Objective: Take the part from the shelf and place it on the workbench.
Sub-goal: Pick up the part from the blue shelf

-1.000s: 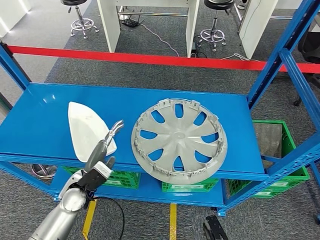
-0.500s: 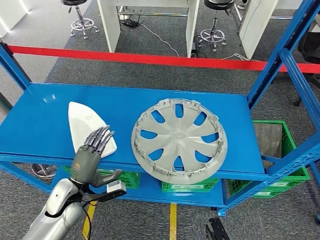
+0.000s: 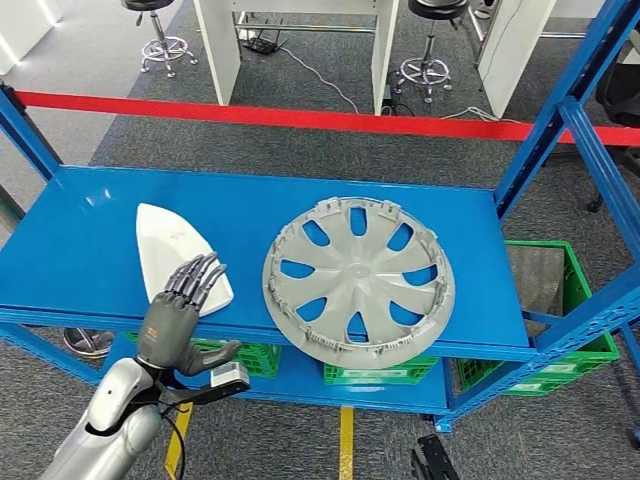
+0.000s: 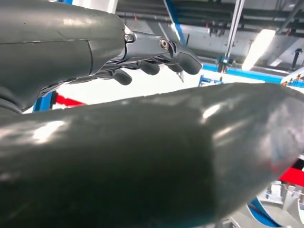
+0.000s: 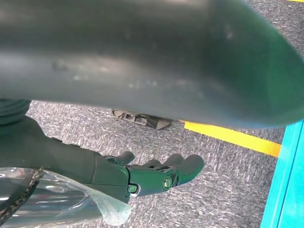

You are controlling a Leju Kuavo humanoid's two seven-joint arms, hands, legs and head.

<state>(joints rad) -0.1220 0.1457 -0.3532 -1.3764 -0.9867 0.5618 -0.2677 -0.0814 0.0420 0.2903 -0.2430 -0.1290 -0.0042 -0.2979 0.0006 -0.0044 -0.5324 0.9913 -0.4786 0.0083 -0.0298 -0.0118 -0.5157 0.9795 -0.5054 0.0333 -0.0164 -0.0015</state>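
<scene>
A white, wedge-shaped part (image 3: 170, 255) lies on the left half of the blue shelf (image 3: 249, 205). Beside it, towards the right, lies a large silver wheel cover (image 3: 358, 280), its near rim overhanging the shelf's front edge. My left hand (image 3: 177, 310) is raised at the shelf's front edge, its back towards the head camera. Its spread fingers overlap the near end of the white part and hold nothing. In the left wrist view the fingers (image 4: 157, 52) are stretched out and empty. My right hand (image 5: 143, 175) hangs over grey carpet with its fingers loosely extended, holding nothing.
Blue uprights (image 3: 558, 110) frame the shelf on the right. Green crates (image 3: 581, 300) sit on the lower level. A red barrier tape (image 3: 302, 118) runs behind the shelf, with stools and white desk legs beyond. A yellow line (image 3: 346, 440) marks the floor.
My left hand has turned from edge-on to back-up with its fingers fanned out, and has sunk a little towards the shelf's front edge. The parts have not moved.
</scene>
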